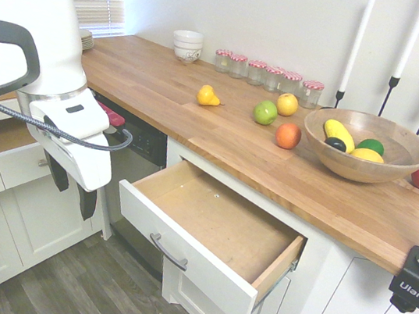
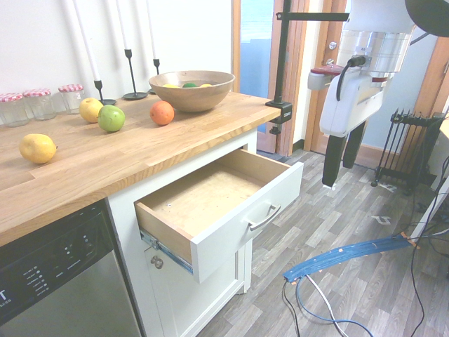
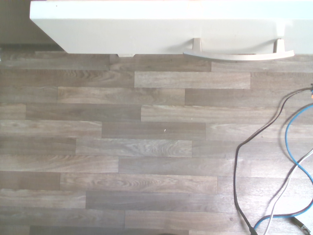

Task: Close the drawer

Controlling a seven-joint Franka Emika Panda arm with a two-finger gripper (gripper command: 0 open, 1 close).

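drawer (image 3: 146, 29): the wrist view's upper edge is cutting off everything behind the white front panel.
handle (image 3: 238, 53): all three views are showing its full curve; the first exterior view is showing it foreshortened.
arm (image 1: 29, 43): the first exterior view's left edge is cropping it.
bowl (image 2: 193, 91): its wall is hiding most of the fruit inside in the second exterior view.
dishwasher (image 2: 56, 281): its panel print is staying too small to read.
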